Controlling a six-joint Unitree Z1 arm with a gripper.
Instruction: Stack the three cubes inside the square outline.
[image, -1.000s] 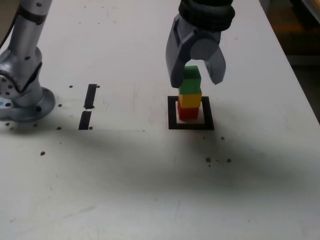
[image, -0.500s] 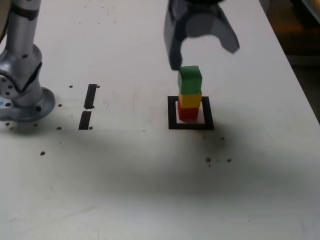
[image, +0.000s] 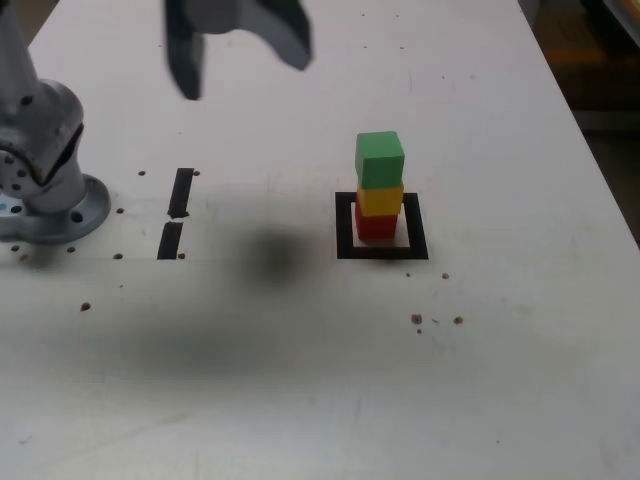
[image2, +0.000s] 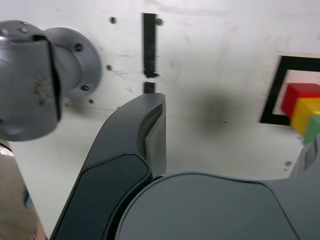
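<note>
The three cubes stand as one tower in the exterior view: green cube (image: 380, 160) on yellow cube (image: 380, 200) on red cube (image: 376, 225). The red one rests inside the black square outline (image: 345, 225). My gripper (image: 243, 75) hangs high over the table, well toward the exterior view's left of the tower, open and holding nothing. In the wrist view one dark finger (image2: 156, 125) fills the foreground, and the red cube (image2: 299, 97), yellow cube (image2: 306, 115) and green cube (image2: 314, 129) show at the picture's edge, inside the square outline (image2: 274, 95).
The arm's grey base (image: 45, 205) is bolted at the exterior view's left edge. Two short black tape strips (image: 180, 192) (image: 170, 240) lie between the base and the outline. Small dark specks (image: 417, 320) dot the white table (image: 320, 400).
The gripper rose off the green cube, left it on the tower, then swung far toward the exterior view's left. The tower has not moved.
</note>
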